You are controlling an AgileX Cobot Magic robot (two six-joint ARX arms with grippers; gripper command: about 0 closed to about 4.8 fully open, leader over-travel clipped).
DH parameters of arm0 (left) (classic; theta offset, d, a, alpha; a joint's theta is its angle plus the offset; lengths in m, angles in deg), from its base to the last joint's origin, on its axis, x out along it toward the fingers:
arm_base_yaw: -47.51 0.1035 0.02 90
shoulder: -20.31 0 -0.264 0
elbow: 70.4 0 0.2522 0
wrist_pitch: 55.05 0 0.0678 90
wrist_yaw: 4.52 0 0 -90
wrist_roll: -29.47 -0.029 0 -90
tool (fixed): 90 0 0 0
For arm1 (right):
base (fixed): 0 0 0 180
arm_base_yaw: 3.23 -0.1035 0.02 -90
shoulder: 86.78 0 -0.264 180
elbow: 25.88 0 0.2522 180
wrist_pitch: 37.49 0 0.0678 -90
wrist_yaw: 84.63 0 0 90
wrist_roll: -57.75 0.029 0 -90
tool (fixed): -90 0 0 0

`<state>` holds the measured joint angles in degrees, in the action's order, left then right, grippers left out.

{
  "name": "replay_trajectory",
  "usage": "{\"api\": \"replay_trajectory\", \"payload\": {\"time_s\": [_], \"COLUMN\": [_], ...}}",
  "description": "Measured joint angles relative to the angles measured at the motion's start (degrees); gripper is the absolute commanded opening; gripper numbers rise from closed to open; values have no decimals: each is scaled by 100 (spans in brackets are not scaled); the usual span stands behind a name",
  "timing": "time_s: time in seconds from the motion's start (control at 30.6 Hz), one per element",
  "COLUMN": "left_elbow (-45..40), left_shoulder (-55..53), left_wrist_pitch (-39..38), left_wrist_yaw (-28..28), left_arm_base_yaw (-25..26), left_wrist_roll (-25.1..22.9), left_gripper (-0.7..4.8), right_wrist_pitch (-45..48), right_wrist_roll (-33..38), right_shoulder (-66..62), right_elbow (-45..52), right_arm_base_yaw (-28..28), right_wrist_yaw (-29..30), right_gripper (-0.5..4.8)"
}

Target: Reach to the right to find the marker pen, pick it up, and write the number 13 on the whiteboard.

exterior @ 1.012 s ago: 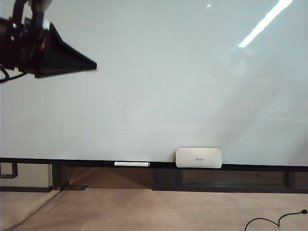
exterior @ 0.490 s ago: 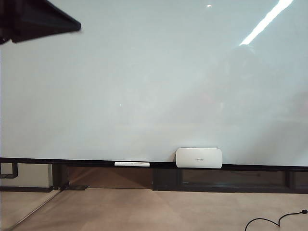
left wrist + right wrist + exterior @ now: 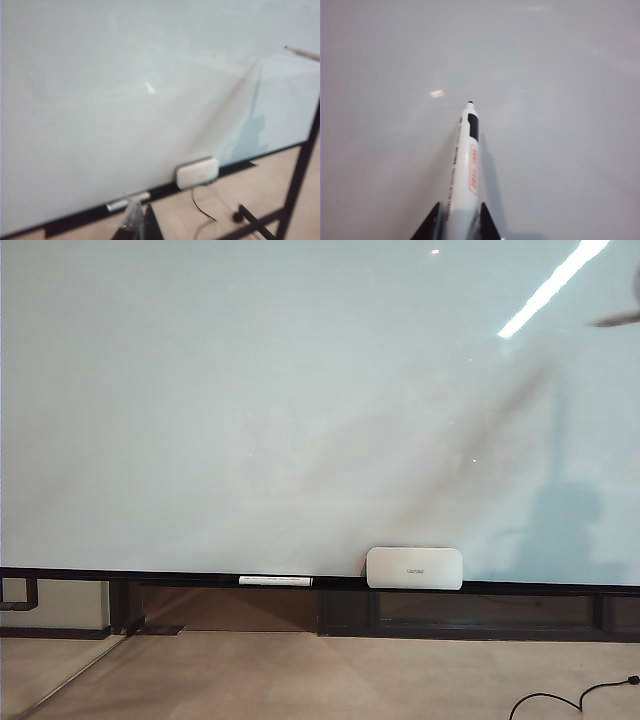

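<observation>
The whiteboard (image 3: 300, 420) fills the exterior view and its surface is blank; the number 13 does not show in any view. My right gripper (image 3: 460, 206) is shut on the marker pen (image 3: 467, 160), a white barrel with lettering whose dark tip points at the board (image 3: 545, 75), close to it. In the exterior view only a blurred sliver of the marker pen (image 3: 612, 318) shows at the upper right edge, and its shadow falls on the board. My left gripper (image 3: 141, 207) is held back from the board (image 3: 125, 100), its fingers together and holding nothing. It is outside the exterior view.
On the board's black bottom ledge lie a thin white pen with a black end (image 3: 275, 581) and a white rounded box (image 3: 414, 567). A black stand frame (image 3: 300, 170) stands at the board's right side. A cable (image 3: 570, 700) trails on the floor.
The left gripper has risen up and left out of the exterior view. The marker pen's blurred end has come in at the upper right, and a shadow at the lower right.
</observation>
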<state>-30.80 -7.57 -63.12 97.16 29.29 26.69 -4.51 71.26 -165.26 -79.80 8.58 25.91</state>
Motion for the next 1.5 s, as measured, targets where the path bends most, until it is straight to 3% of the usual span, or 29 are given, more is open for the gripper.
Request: {"api": "replay_trajectory", "payload": {"time_s": [0.26,0.42,0.78,1.04,1.24,1.5], "left_elbow": [138,175,463,531,533,533], "left_shoulder": [-13,-13,-20,-149,-142,-149], "left_wrist_pitch": [-96,-81,116,387,514,503], "left_wrist_yaw": [-291,-297,-525,136,317,328], "left_arm_base_yaw": [2,2,2,2,2,2], "left_wrist_roll": [-391,-538,-826,-896,-898,-898], "left_gripper": [-6,-6,-6,-6,-6,-6], "right_wrist_pitch": [-136,-411,-1176,-1213,-1021,-758], "right_wrist_roll": [-9,-50,-162,-396,-857,-938], "right_shoulder": [-26,-190,-820,-1410,-1482,-1558], "right_elbow": [-227,-894,-2306,-3049,-3143,-3209], "right_arm_base_yaw": [-1633,-2223,-2903,-3285,-3567,-3720], "right_wrist_yaw": [-407,-431,-544,-710,-1532,-2162], "right_gripper": [-6,-6,-6,-5,-6,-6]}}
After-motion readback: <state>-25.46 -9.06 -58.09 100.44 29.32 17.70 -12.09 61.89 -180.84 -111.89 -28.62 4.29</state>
